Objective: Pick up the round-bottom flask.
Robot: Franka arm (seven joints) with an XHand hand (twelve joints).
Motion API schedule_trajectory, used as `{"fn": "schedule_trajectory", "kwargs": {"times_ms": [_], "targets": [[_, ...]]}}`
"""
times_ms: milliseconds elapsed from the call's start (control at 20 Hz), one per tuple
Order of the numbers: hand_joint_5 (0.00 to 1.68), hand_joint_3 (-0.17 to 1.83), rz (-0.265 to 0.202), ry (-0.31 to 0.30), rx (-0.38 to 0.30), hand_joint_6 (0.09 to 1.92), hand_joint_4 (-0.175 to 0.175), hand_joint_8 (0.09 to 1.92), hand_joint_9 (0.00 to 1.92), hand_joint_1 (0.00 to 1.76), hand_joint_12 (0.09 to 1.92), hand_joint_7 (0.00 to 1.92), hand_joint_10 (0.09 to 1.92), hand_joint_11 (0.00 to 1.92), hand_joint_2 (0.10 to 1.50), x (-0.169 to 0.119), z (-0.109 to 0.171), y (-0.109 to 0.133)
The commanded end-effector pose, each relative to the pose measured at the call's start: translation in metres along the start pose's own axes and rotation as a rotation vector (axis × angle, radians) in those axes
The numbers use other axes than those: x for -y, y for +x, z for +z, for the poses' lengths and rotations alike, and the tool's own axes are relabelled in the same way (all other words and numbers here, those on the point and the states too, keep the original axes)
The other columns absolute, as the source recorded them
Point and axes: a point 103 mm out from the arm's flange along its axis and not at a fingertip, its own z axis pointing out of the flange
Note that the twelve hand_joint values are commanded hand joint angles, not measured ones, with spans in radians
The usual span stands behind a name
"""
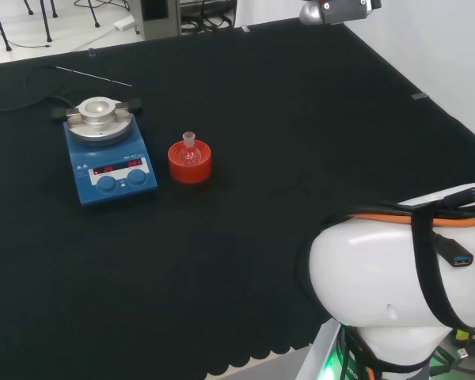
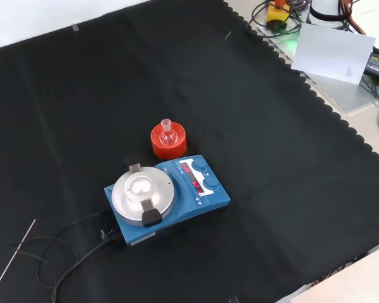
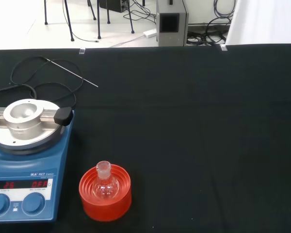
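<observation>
Clear glass flask [image 3: 105, 182]; ribbed red plastic stand [image 3: 105, 194]; matt black cloth [image 1: 301, 158]; brushed metal hotplate top [image 2: 143, 189]

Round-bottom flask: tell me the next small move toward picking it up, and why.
Probably bring the hand down over the round-bottom flask. The flask sits upright in the red ribbed stand beside the blue hotplate, neck up and unobstructed, and the wrist view sees it from a distance, so an approach comes before any grasp.
</observation>
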Motion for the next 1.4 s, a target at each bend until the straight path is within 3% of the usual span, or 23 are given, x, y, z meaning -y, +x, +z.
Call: {"fn": "schedule_trajectory", "kwargs": {"times_ms": [50, 200, 450, 550, 650, 750, 900, 1400], "targets": [[0.32, 0.50, 0.024, -0.032, 0.052, 0.71, -0.062, 0.75, 0.62, 0.74, 1.40, 0.47, 0.84, 0.33, 0.70, 0.037, -0.041, 0.000], [0.27, 0.48, 0.012, -0.060, 0.040, 0.68, -0.069, 0.76, 0.61, 0.72, 1.40, 0.46, 0.84, 0.34, 0.71, 0.036, -0.038, 0.001], [0.30, 0.47, 0.010, -0.033, 0.011, 0.73, -0.072, 0.76, 0.66, 0.74, 1.39, 0.50, 0.82, 0.37, 0.73, 0.028, -0.028, -0.005], [0.31, 0.47, 0.021, -0.029, 0.035, 0.74, -0.073, 0.76, 0.67, 0.75, 1.38, 0.50, 0.82, 0.37, 0.74, 0.024, -0.025, -0.009], [0.31, 0.47, 0.015, -0.009, 0.035, 0.74, -0.074, 0.76, 0.67, 0.75, 1.39, 0.51, 0.82, 0.38, 0.74, 0.006, -0.011, 0.000], [0.32, 0.47, 0.016, 0.009, -0.006, 0.75, -0.074, 0.76, 0.67, 0.75, 1.39, 0.51, 0.82, 0.38, 0.74, -0.011, 0.000, -0.005], [0.32, 0.47, 0.014, 0.021, -0.008, 0.77, -0.075, 0.76, 0.68, 0.75, 1.38, 0.52, 0.82, 0.39, 0.74, -0.033, 0.011, -0.009], [0.32, 0.48, 0.000, 0.033, -0.011, 0.80, -0.076, 0.77, 0.69, 0.76, 1.38, 0.53, 0.82, 0.39, 0.74, -0.068, 0.023, -0.009]]}}
